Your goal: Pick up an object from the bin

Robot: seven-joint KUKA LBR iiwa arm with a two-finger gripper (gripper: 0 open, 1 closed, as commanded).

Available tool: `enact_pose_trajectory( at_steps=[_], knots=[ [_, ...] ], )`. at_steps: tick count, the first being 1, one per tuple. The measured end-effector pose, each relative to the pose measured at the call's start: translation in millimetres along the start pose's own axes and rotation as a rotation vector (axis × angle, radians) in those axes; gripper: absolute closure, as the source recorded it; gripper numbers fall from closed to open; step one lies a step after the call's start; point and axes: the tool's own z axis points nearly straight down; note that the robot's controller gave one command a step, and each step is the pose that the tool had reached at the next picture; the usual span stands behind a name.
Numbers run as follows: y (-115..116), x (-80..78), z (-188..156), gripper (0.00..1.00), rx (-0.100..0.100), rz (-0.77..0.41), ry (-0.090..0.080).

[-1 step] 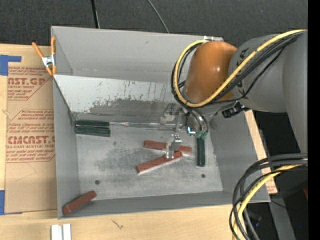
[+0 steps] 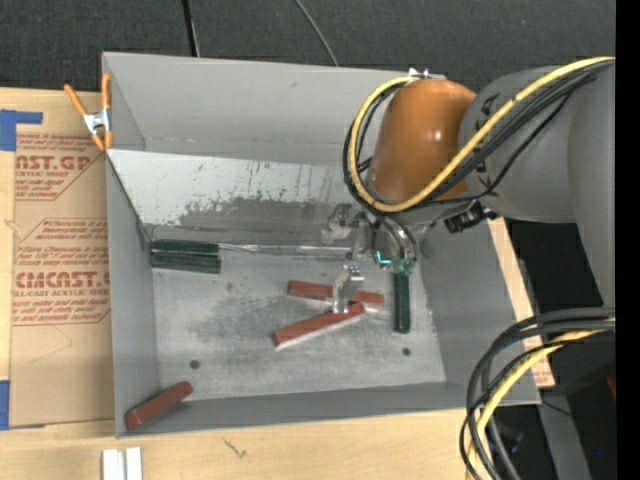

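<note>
Where the gripper (image 2: 350, 298) hangs low in the bin (image 2: 200, 108), we cannot tell whether it is wide or narrow. It is over the reddish-brown sticks (image 2: 312, 330) right of centre, with a dark green stick (image 2: 401, 304) just beside them and a lone brown stick (image 2: 158, 405) well apart in the near-left corner.

The arm (image 2: 560, 158) is thick, smooth and pale grey, with a rounded glossy orange cover (image 2: 420, 138) at its wrist, yellow and black cables (image 2: 350, 154) looped around it, and a small silvery metal gripper (image 2: 352, 293).

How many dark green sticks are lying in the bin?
3 green sticks: two at the left side, one at the right, beside the gripper. The arm may hide more.
</note>
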Motion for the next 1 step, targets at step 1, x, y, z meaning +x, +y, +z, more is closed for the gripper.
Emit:
enact_pose_trajectory(
  at_steps=[1],
  knots=[
    [-7.0, 22.9, 68.0, 1.00, -0.002, 0.084, -0.011]
  ],
)
